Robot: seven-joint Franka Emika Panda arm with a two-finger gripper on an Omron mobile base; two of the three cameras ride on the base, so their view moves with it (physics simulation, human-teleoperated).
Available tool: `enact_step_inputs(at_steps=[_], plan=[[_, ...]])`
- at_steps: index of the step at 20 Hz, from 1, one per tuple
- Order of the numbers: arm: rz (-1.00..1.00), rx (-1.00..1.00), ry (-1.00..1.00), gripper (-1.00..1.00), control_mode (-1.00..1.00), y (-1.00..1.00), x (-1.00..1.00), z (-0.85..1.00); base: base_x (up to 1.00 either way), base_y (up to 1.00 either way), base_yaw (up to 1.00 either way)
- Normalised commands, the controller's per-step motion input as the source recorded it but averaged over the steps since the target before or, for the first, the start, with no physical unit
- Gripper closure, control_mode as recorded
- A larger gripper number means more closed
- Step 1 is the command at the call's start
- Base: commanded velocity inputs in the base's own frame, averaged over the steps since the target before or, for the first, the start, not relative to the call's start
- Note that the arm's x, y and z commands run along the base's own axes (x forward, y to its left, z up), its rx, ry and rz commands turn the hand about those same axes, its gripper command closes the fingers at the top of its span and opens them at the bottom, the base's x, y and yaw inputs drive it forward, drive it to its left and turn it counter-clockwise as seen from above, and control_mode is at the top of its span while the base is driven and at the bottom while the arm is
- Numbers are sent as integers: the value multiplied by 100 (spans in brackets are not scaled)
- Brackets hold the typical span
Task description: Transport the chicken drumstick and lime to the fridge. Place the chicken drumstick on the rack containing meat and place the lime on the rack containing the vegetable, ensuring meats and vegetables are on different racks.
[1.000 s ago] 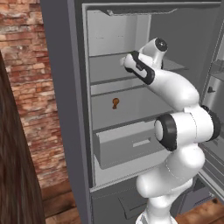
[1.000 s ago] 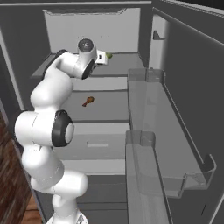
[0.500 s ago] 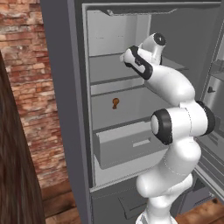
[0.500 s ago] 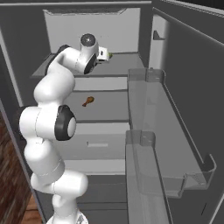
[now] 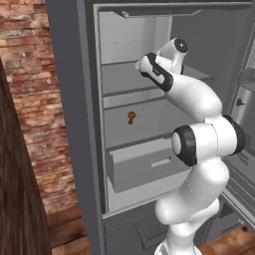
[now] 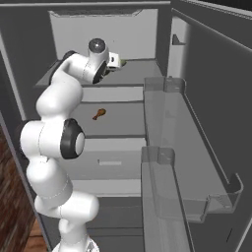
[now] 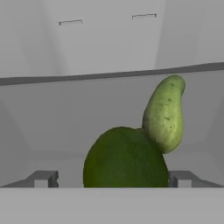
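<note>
**Inspector:** Brick wall (image 5: 35,99) stands left of the fridge (image 5: 69,124), whose door hangs open; door racks (image 6: 167,147) show at the right in the right base view. State the interior.

**Assistant:** Pale grey inside. Two flat shelf boards sit above a white drawer (image 5: 144,167). The upper board is the rack containing the vegetable (image 5: 119,79); the lower is the rack containing meat (image 5: 139,124).

**Inspector:** Contents of the lower board?

**Assistant:** One small orange-brown meat bit (image 5: 131,117), lying alone near the middle of that shelf; it also appears in the right base view (image 6: 99,114). The chicken drumstick is that meat bit.

**Inspector:** And the upper board?

**Assistant:** The lime (image 7: 126,158), round and dark green, sits on it close before the hand camera. A pale green elongated vegetable (image 7: 164,113) lies just behind it and to its right, apparently touching it. A speck of green shows beside the hand in the right base view (image 6: 123,62).

**Inspector:** Arm position?

**Assistant:** The white arm (image 5: 199,144) reaches over the upper shelf, hand at shelf level.

**Inspector:** The fingers?

**Assistant:** The fingers (image 7: 113,179) stand wide apart, one tip (image 7: 41,179) at each side of the lime, neither pressing on it. Nothing is held.
</note>
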Motion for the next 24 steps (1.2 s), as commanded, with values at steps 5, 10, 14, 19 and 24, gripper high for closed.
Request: enact_step_inputs(at_steps=[5, 10, 14, 19, 24], plan=[[-6, 0, 0, -100, -100, 0, -47, 8, 0, 0, 0], [-7, 0, 3, -100, -100, 0, -51, 1, 0, 0, 0], [-3, 0, -3, -100, -100, 0, -78, 3, 0, 0, 0], [-2, 0, 7, -100, -100, 0, -98, 13, 0, 0, 0], [0, -2, 12, -100, -100, 4, -100, 0, 0, 0, 0]])
